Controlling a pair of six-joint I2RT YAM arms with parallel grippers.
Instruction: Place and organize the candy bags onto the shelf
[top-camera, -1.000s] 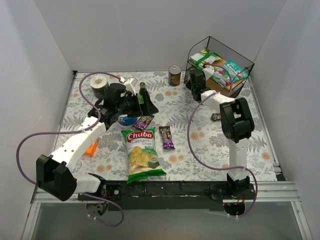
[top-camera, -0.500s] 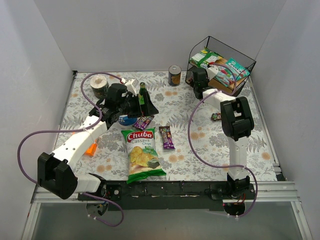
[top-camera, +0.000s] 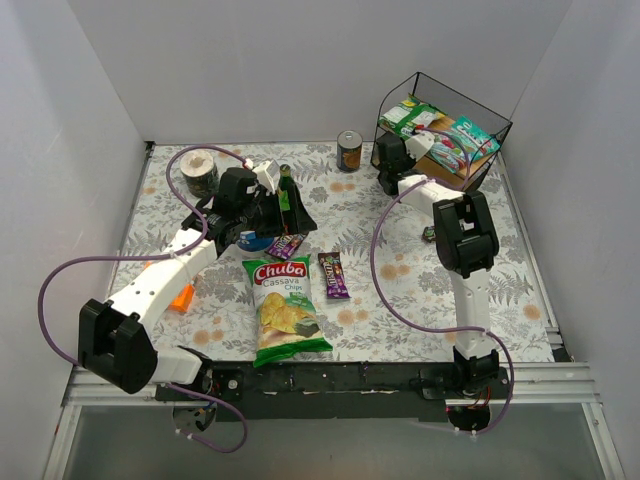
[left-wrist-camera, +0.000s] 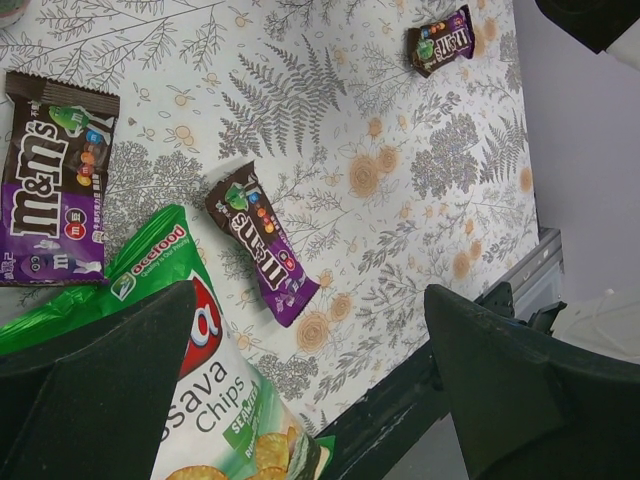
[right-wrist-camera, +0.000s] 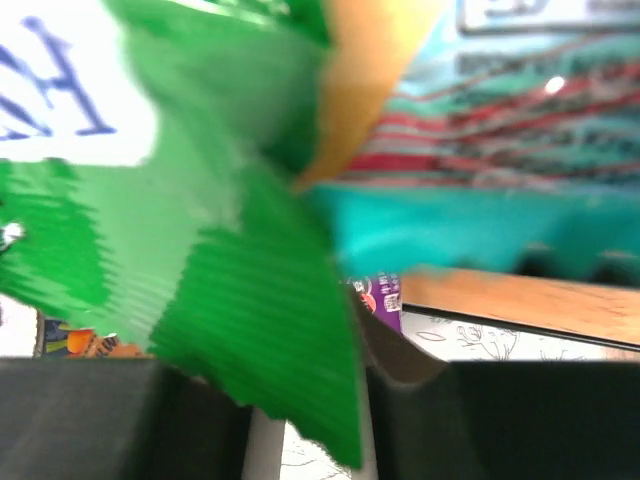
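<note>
Two-tier shelf (top-camera: 480, 165) of light wooden boards in a thin black wire frame, at the far right corner of the desk (top-camera: 420, 300). On its top board, two candy bags side by side: green-and-white bag (top-camera: 408, 113) to the left, teal bag (top-camera: 462, 138) with red-and-white print to the right.

Right gripper (top-camera: 392, 160) at the left end of the shelf, level with the green-and-white bag. In the right wrist view, a blurred green corner of that bag (right-wrist-camera: 250, 300) hanging down between the dark fingers (right-wrist-camera: 80, 420), with the teal bag (right-wrist-camera: 450, 220) and a wooden board behind it. Cannot tell whether the jaws are clamped on the bag or merely around it. Sliver of purple wrapper (right-wrist-camera: 385, 300) under the board edge.

Three narrow purple packets flat on the desk. First purple packet (top-camera: 287, 243) just below the left gripper (top-camera: 288, 205), meeting the top edge of a large green chips bag (top-camera: 283, 310). Second purple packet (top-camera: 333, 273) just right of the chips bag. Third purple packet (top-camera: 430, 233) beside the right arm, well apart from the other two.

Left gripper above the middle-left of the desk, jaws spread wide and holding nothing. All three purple packets in sight between its fingers (left-wrist-camera: 100, 370) in the wrist view.

Farther back: a can (top-camera: 349, 150) left of the shelf and a tape roll (top-camera: 199, 172) near the far left corner. Orange packet (top-camera: 181, 296) partly under the left arm.
</note>
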